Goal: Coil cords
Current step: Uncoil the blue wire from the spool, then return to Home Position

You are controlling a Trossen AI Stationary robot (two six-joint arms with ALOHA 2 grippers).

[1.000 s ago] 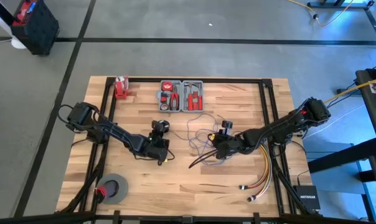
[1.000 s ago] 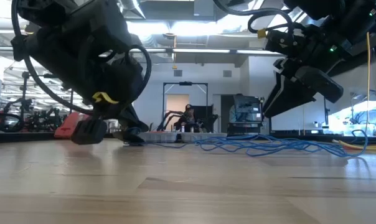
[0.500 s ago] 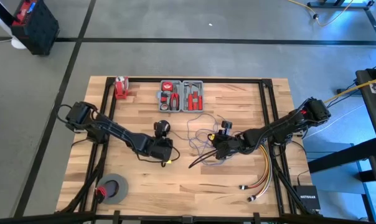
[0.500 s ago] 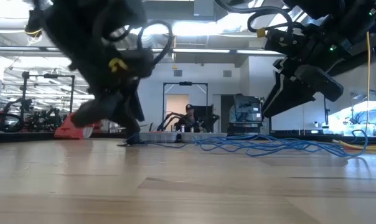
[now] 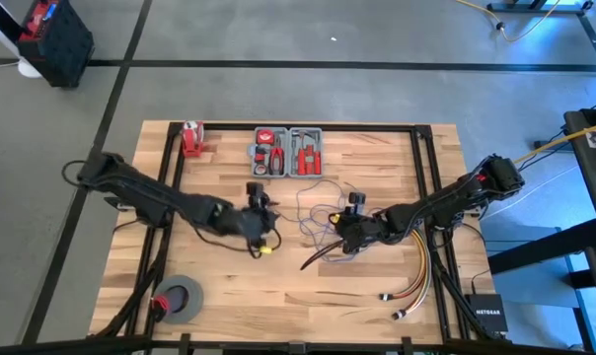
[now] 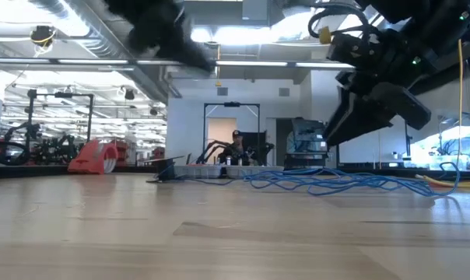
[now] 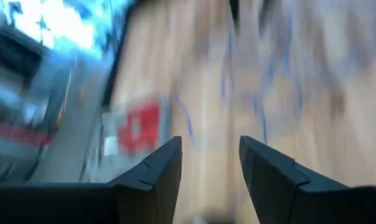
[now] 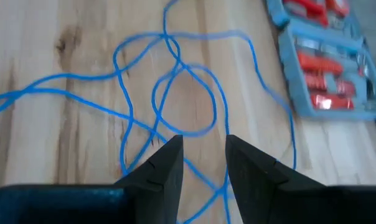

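High view: cords (image 5: 316, 209) sprawl in loose loops — right gripper (image 5: 343, 240) parted, left gripper (image 5: 262, 204) spread.

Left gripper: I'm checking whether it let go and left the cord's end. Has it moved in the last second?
Yes. The left gripper has risen and shifted toward the grey tool case, jaws now open.

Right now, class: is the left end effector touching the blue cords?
Apart. The low view shows the left end effector raised well above the table, while the blue cords lie flat on the wood.
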